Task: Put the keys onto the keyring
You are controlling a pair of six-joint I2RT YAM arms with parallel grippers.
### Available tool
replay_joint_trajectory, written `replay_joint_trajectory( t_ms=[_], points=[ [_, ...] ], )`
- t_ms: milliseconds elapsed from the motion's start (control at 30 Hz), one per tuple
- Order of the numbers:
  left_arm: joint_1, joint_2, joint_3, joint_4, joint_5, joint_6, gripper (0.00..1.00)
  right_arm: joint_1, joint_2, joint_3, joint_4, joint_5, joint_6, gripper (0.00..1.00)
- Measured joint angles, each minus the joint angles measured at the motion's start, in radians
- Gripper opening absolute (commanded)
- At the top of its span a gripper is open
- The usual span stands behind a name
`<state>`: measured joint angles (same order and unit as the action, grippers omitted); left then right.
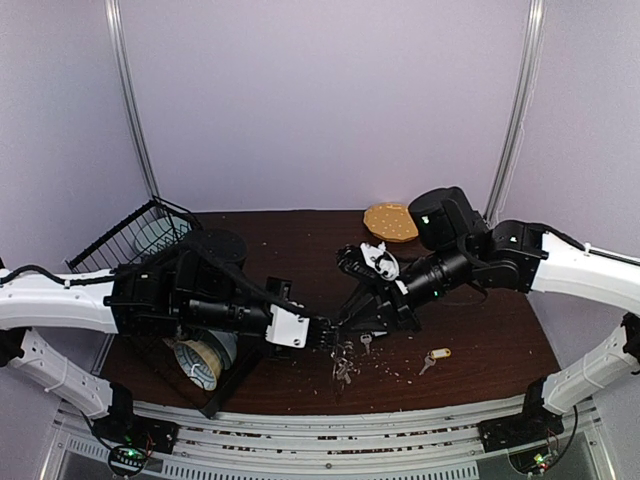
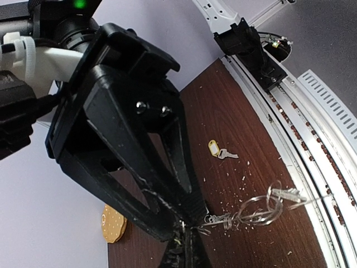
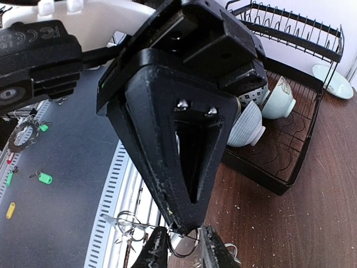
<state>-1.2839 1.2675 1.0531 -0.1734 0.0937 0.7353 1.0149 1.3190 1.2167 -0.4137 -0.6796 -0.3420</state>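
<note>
Keyring pinched where the two pincers meet, near the counter's front edge.

The left pincer (image 1: 325,335) is seen closed to a point on the wire of the keyring (image 1: 343,370), whose loops are spread just in front of the tips, toward the near edge of the dark wood counter (image 1: 480,330). The right pincer (image 1: 347,324) is set tip to tip against it, fingers drawn close; whether anything is clamped there cannot be told. The yellow-tagged key (image 1: 433,358) is seen lying flat, well apart to the right. A small silver key (image 1: 366,342) is spotted just beside the pincers. A dish rack (image 1: 130,225) holding bowls (image 3: 245,125) is seen at the left.
</note>
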Motion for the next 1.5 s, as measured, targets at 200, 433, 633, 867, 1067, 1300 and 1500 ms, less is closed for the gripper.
replay_joint_trajectory(
  t_ms=[200, 433, 633, 867, 1067, 1300, 1500],
  points=[
    [0.0, 0.0, -0.001, 0.013, -0.014, 0.0, 0.0, 0.0, -0.017, -0.013, 0.022, 0.021, 0.006, 0.17],
    [0.0, -0.004, -0.018, 0.039, -0.04, -0.013, 0.0, 0.0, -0.031, -0.034, 0.046, 0.033, 0.008, 0.1],
    [0.0, -0.03, -0.058, 0.095, -0.058, -0.031, 0.0, 0.0, -0.032, -0.04, 0.08, 0.043, 0.008, 0.04],
    [0.0, -0.031, -0.06, 0.105, -0.066, -0.042, 0.0, 0.002, -0.04, -0.048, 0.096, 0.043, 0.006, 0.0],
    [0.0, -0.029, -0.06, 0.106, -0.085, -0.042, 0.0, 0.002, -0.049, -0.074, 0.14, 0.044, 0.034, 0.0],
    [-0.001, -0.029, -0.128, 0.254, -0.127, -0.056, 0.18, -0.006, -0.072, -0.103, 0.188, 0.048, 0.081, 0.0],
    [-0.003, -0.028, -0.133, 0.293, -0.128, -0.072, 0.13, -0.008, -0.072, -0.103, 0.206, 0.047, 0.101, 0.0]
  ],
)
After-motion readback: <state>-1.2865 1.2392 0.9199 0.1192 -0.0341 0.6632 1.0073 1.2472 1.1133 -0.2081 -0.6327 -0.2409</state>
